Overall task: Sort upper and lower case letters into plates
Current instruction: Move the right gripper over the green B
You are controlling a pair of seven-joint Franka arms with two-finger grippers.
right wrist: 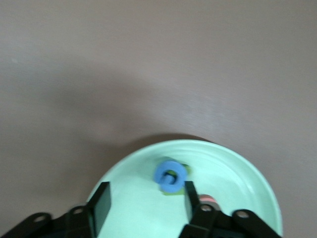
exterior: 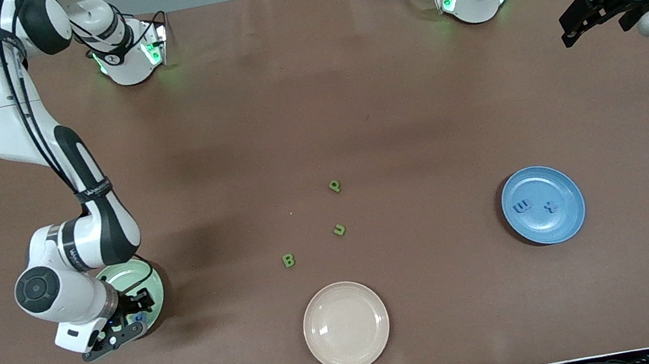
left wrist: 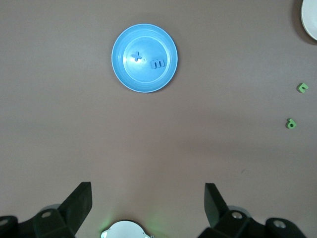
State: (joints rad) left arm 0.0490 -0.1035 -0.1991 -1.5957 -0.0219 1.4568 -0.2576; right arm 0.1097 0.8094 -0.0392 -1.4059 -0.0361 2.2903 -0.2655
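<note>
The pale mint plate [exterior: 154,283] lies toward the right arm's end of the table. My right gripper [exterior: 123,316] is low over it, open and empty. In the right wrist view the right gripper [right wrist: 146,203] frames the mint plate [right wrist: 247,173]. A blue letter [right wrist: 171,176] lies there on a green letter [right wrist: 174,191], beside a red letter [right wrist: 209,199]. The blue plate [exterior: 573,213] holds a blue m [exterior: 523,206] and a blue x [exterior: 551,207]. Green P [exterior: 334,186], u [exterior: 340,229] and B [exterior: 289,260] lie mid-table. My left gripper [exterior: 591,22] waits open, high over the left arm's end.
A cream-beige plate [exterior: 346,325] lies near the front edge, nearer the camera than the green letters. The left wrist view shows the left gripper [left wrist: 147,203], the blue plate [left wrist: 121,69] and two green letters [left wrist: 302,88] [left wrist: 291,123] on bare brown table.
</note>
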